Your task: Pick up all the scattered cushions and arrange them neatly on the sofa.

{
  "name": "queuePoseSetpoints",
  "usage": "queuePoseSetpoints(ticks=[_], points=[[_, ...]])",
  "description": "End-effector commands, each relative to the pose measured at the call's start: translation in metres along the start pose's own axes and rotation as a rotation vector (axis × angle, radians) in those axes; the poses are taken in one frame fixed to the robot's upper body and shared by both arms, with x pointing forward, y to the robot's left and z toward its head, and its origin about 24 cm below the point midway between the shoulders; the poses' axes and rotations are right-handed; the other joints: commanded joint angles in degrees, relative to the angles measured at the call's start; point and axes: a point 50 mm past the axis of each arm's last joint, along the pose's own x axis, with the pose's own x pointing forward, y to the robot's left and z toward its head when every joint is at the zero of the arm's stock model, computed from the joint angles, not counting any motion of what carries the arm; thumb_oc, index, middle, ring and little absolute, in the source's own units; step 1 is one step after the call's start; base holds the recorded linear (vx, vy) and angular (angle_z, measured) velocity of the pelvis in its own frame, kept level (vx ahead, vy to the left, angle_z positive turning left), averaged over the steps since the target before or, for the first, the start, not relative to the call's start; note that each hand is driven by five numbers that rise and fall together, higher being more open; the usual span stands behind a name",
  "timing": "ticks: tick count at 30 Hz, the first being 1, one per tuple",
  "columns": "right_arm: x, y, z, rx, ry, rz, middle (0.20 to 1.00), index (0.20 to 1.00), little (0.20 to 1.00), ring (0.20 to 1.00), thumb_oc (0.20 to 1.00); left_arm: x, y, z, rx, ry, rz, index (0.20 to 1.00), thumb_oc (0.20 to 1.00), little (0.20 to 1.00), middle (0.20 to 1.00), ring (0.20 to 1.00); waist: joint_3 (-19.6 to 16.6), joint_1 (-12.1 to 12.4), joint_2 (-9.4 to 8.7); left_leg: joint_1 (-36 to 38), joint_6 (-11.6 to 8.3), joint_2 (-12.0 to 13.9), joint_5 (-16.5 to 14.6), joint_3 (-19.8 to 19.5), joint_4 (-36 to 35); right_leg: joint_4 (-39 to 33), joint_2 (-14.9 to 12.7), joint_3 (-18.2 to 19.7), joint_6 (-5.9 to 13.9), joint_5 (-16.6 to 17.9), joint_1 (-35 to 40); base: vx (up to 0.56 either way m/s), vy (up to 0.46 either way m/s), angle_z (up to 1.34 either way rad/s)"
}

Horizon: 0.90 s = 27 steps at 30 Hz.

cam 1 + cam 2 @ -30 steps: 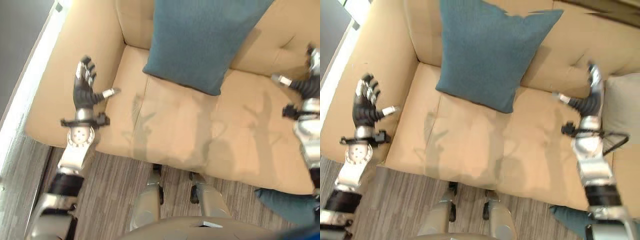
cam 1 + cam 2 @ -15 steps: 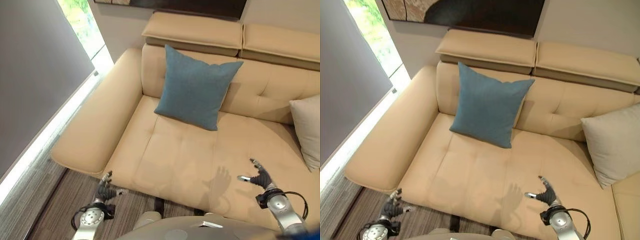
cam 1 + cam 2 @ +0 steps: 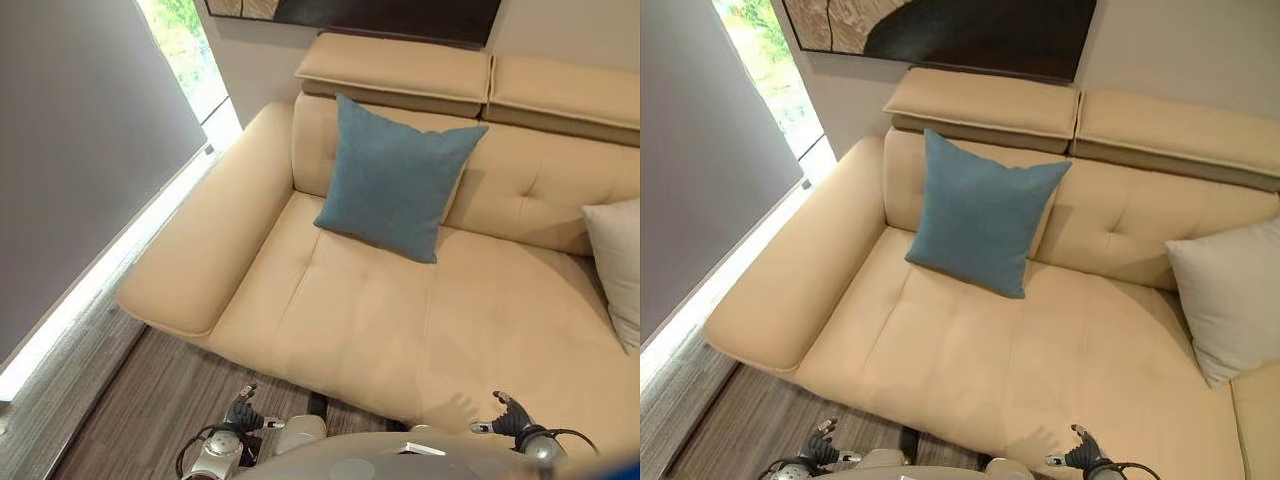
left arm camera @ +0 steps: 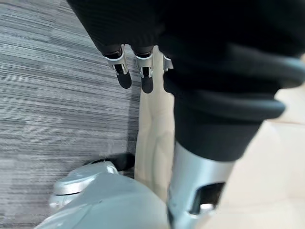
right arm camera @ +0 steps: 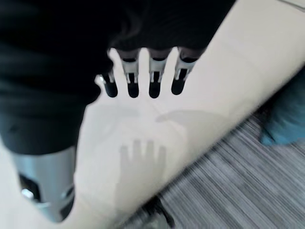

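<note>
Both the left hand point(image 3: 243, 415) at 7 o'clock and right hand point(image 3: 508, 420) at 5 hang low, fingers straight, empty; a teal cushion point(image 5: 285, 125) lies on the floor point(image 4: 52, 95) and risks being overlooked; blue cushion point(image 3: 396, 178) leans at 12, grey cushion point(image 3: 1228, 300) at 3 on the sofa point(image 3: 360, 320).

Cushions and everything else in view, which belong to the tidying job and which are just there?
Job: blue cushion upright against the sofa back; grey cushion at the sofa's right end; another blue cushion on the floor.

Just there: wall picture, window.

Right hand point(image 5: 71, 43) fingers point(image 5: 154, 78) straight above sofa seat point(image 5: 200, 102); blue cushion point(image 5: 286, 121) on floor point(image 5: 243, 188).
</note>
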Motion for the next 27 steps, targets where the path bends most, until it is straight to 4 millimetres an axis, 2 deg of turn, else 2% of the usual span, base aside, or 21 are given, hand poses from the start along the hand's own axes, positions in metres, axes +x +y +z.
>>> queuePoseSetpoints(ticks=[1,5,8,11,13,16,17,18,20,24,27], points=[[0.005,-0.012,0.018,0.044,-0.038,-0.059,1.0,1.0,1.0,1.0,1.0,0.004,0.006,0.014,0.079,-0.05,0.022,1.0,1.0,1.0,1.0,1.0,-0.55,-0.57,-1.3,5.56,1.67,0.26,-5.84,0.0,-3.44,2.37,1.2,1.74,7.57,-2.75,-1.64,-0.08,0.156,-0.04],[0.008,-0.014,0.024,0.087,-0.035,-0.08,1.0,1.0,1.0,1.0,1.0,0.006,0.003,0.022,0.099,-0.064,0.017,1.0,1.0,1.0,1.0,1.0,-0.69,-1.17,-1.35,6.53,2.75,-0.13,-5.76,1.11,-6.78,2.97,-0.17,2.14,8.89,-0.19,-4.67,-0.14,0.2,-0.05],[0.01,-0.013,0.034,0.09,-0.044,-0.08,1.0,1.0,1.0,1.0,1.0,0.008,0.003,0.031,0.108,-0.081,0.025,1.0,1.0,1.0,1.0,1.0,0.91,-0.68,-1.93,5.53,4.2,-2.45,-5.14,1.02,-7.96,3.9,-1.95,2.71,10.6,2.35,-8.39,-0.23,0.195,-0.17],[0.01,-0.012,0.038,0.064,-0.052,-0.077,1.0,1.0,1.0,1.0,1.0,0.009,0.008,0.031,0.116,-0.074,0.038,1.0,1.0,1.0,1.0,1.0,2.33,-0.23,-2.0,4.99,4.92,-2.97,-4.34,2.08,-8.16,5.89,-3.16,1.97,11.55,3.11,-10.67,-0.22,0.13,-0.75],[0.01,-0.011,0.037,0.052,-0.054,-0.074,1.0,1.0,1.0,1.0,1.0,0.01,0.013,0.03,0.124,-0.061,0.044,1.0,1.0,1.0,1.0,1.0,3.53,0.59,-1.45,3.88,5.88,-2.69,-3.05,3.83,-8.15,10.98,-3.94,-1.64,10.71,0.12,-10.67,-0.32,0.118,-0.66],[0.01,-0.008,0.032,0.058,-0.029,-0.061,1.0,1.0,1.0,1.0,1.0,0.009,0.017,0.021,0.126,-0.026,0.052,1.0,1.0,1.0,1.0,1.0,2.76,1.41,-1.03,3.66,6.46,-2.08,-1.5,4.87,-9.66,15.48,-2.88,-2.21,9.57,-3.24,-8.25,-0.16,0.037,-0.66],[0.009,-0.005,0.026,0.06,-0.008,-0.046,1.0,1.0,1.0,1.0,1.0,0.008,0.018,0.018,0.127,-0.013,0.051,1.0,1.0,1.0,1.0,1.0,1.67,2.37,-0.94,2.79,6.54,-1.61,-0.81,5.86,-10.13,16.24,-2.48,-2.84,9.5,-5.32,-5.78,-0.16,-0.06,-0.46],[0.008,-0.004,0.024,0.065,-0.002,-0.045,1.0,1.0,1.0,1.0,1.0,0.008,0.019,0.017,0.128,-0.01,0.051,1.0,1.0,1.0,1.0,1.0,1.23,3.07,-1.39,2.1,6.26,-1.73,-0.75,6.59,-9.82,14.21,-2.56,-3.31,9.69,-5.75,-2.96,-0.15,-0.109,-0.56],[0.008,-0.004,0.026,0.092,0.001,-0.052,1.0,1.0,1.0,1.0,1.0,0.008,0.016,0.018,0.124,-0.014,0.049,1.0,1.0,1.0,1.0,1.0,0.35,3.93,-2.64,0.53,5.32,-1.64,-0.37,7.26,-8.83,8.56,-1.11,-1.59,9.19,-6.26,-0.59,-0.08,-0.19,-0.53],[0.01,-0.002,0.041,0.118,-0.044,-0.066,1.0,1.0,1.0,1.0,1.0,0.01,0.009,0.029,0.138,-0.048,0.037,1.0,1.0,1.0,1.0,1.0,1.15,2.75,-2.61,-1.14,3.86,-0.8,-0.22,7.09,-5.95,5.63,0.94,0.33,8.0,-6.18,-0.43,-0.06,-0.15,-0.01],[0.01,0.003,0.044,0.132,-0.04,-0.063,1.0,1.0,1.0,1.0,1.0,0.011,-0.002,0.033,0.141,-0.053,0.017,1.0,1.0,1.0,1.0,1.0,2.14,2.45,-2.41,-1.93,3.11,-1.22,-0.5,4.46,-3.6,3.61,1.56,0.84,7.35,-5.04,0.12,-0.09,-0.07,0.23]])
